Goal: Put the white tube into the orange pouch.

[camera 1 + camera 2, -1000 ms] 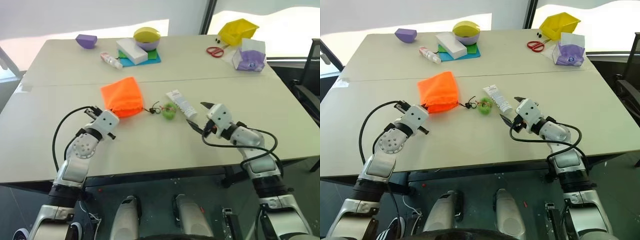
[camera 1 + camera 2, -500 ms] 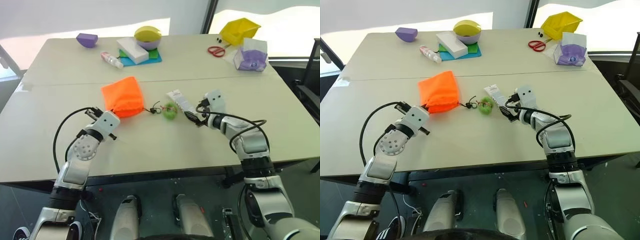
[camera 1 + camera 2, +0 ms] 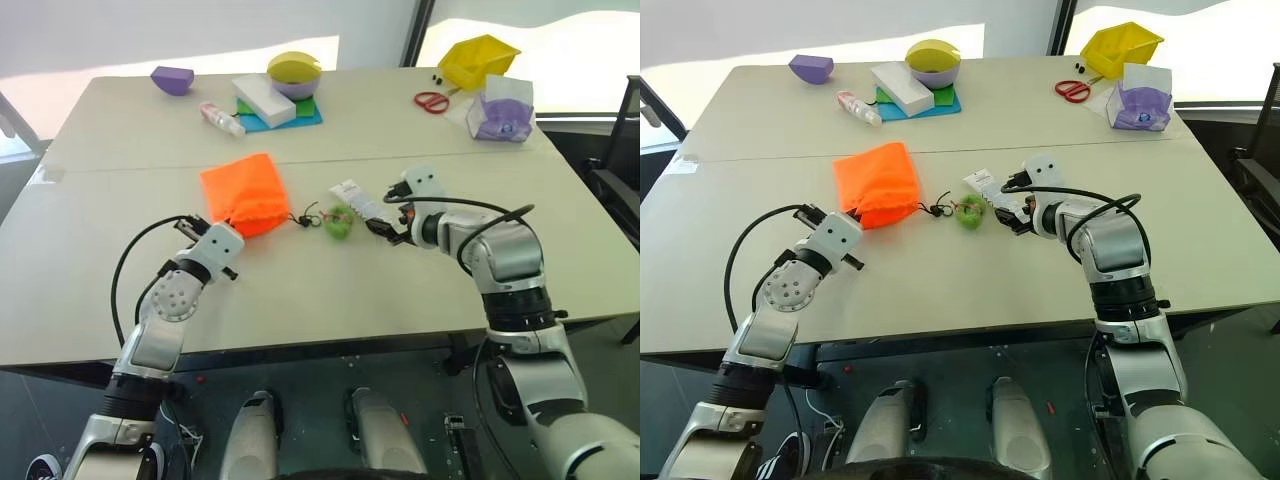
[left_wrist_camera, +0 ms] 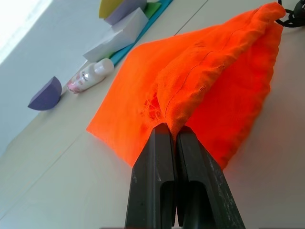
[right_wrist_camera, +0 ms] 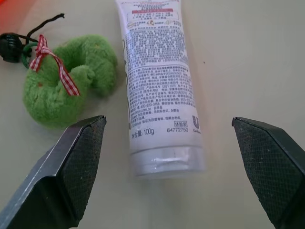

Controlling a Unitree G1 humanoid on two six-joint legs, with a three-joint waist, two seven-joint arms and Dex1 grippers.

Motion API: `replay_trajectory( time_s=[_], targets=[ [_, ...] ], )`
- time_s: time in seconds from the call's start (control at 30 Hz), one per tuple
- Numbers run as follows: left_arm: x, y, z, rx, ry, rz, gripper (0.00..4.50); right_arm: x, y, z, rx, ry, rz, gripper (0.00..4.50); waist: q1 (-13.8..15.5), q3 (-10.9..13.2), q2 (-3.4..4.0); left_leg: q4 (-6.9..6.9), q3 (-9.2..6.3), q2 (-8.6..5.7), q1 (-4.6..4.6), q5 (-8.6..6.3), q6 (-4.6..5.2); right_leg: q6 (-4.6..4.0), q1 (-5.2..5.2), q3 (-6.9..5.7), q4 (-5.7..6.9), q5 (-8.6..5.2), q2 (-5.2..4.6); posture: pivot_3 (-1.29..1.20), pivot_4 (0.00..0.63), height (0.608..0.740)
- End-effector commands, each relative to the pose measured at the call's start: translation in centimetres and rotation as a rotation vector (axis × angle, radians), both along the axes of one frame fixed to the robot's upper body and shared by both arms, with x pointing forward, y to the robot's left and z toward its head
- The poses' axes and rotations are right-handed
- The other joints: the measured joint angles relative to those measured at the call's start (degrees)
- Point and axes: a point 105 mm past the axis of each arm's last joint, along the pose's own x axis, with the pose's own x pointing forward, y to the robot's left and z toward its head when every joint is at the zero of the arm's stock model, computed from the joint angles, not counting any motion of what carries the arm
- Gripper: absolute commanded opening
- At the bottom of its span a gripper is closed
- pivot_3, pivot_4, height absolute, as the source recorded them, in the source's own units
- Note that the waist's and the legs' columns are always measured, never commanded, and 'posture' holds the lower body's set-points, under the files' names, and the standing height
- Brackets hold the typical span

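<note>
My right gripper [image 5: 169, 143] tilts down over the tube [image 5: 159, 90], fingers spread wide with one on either side of its cap end, not touching. My left gripper [image 4: 170, 138] reaches level, clenched on a fold of the pouch [image 3: 243, 192]. One tube, one pouch, one green ring [image 3: 339, 221] between them. Bare table [image 3: 330, 290] lies toward me.

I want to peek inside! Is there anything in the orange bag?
Cannot tell: the orange pouch is held up at one edge, its fabric hiding the inside. The left gripper is shut on its edge. The white tube lies outside on the table.
</note>
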Motion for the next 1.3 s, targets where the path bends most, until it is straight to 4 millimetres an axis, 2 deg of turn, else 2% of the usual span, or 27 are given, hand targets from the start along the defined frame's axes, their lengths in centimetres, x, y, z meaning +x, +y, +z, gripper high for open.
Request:
replay_trajectory(
  time_s=[0.03,0.37,0.47,0.57,0.6,0.77,0.83,1.0,1.13,1.3],
  targets=[
    [0.0,-0.6,1.2,0.004,-0.054,-0.020,0.03,0.5,0.0,1.2,-0.041,-0.022,0.007,4.44,0.0,0.0,0.00,0.00,0.00,0.00,0.00,0.00,0.00,0.00,0.00,0.00,0.00,0.00,0.00,0.00,0.150,0.740],
    [-0.2,-0.9,1.2,-0.004,-0.062,-0.025,0.03,0.7,0.1,0.0,-0.082,0.002,0.020,4.44,0.0,0.0,0.00,-0.01,0.00,0.00,-0.02,0.00,0.01,0.01,-0.06,0.00,0.08,0.00,0.03,0.00,0.150,0.740],
    [-0.2,-0.9,1.1,-0.011,-0.057,-0.023,0.00,0.8,0.1,-0.1,-0.077,0.000,0.015,3.63,0.0,0.0,0.00,0.00,-0.01,0.00,-0.02,0.00,0.00,0.01,-0.08,0.00,0.11,0.00,0.03,0.00,0.150,0.740],
    [-0.2,-1.0,1.1,-0.008,-0.057,-0.031,0.00,0.8,0.1,-0.4,-0.075,0.007,0.017,2.03,0.0,0.0,0.00,0.00,-0.01,0.00,-0.02,0.00,0.00,0.01,-0.09,0.00,0.15,0.00,0.03,0.00,0.150,0.740],
    [-0.2,-1.1,1.1,-0.008,-0.059,-0.033,0.00,0.8,0.1,-0.5,-0.087,0.007,0.021,1.78,0.0,0.0,0.00,0.00,-0.01,0.00,-0.02,0.00,0.01,0.01,-0.10,0.00,0.15,0.00,0.03,0.00,0.150,0.740],
    [-0.2,-1.0,1.2,-0.008,-0.062,-0.034,0.00,0.8,-0.4,0.1,-0.086,-0.008,0.009,1.78,0.0,0.0,0.00,0.01,-0.01,0.01,-0.02,0.00,0.00,0.01,-0.12,0.00,0.18,0.00,0.04,0.00,0.150,0.740],
    [-0.2,-1.0,1.2,-0.009,-0.062,-0.035,0.00,0.5,-0.4,0.9,-0.080,-0.033,0.024,1.78,0.0,0.0,0.00,0.01,-0.01,0.01,-0.02,0.00,0.00,0.01,-0.12,0.00,0.19,0.00,0.04,0.00,0.150,0.740],
    [-0.2,-1.1,1.4,-0.010,-0.064,-0.039,0.00,-2.0,1.0,3.8,-0.042,-0.106,0.179,1.78,0.1,0.0,0.00,0.00,-0.01,0.00,-0.11,0.00,0.01,0.06,-0.20,0.01,0.19,-0.04,0.03,0.00,0.150,0.740],
    [-0.2,-1.0,1.3,-0.012,-0.061,-0.038,0.00,-4.8,3.4,4.5,-0.049,-0.112,0.347,1.78,-0.1,0.0,0.00,-0.04,-0.02,0.02,-0.08,0.00,0.00,0.08,-0.22,0.01,0.20,-0.06,0.04,0.00,0.150,0.740],
    [0.0,-1.5,1.2,-0.020,-0.047,-0.058,0.00,-8.1,7.7,2.0,0.003,-0.059,0.549,1.78,-0.1,0.0,-0.01,-0.04,-0.07,0.04,-0.03,0.00,0.00,0.06,-0.22,0.01,0.30,-0.06,0.08,0.00,0.150,0.740]
  ],
)
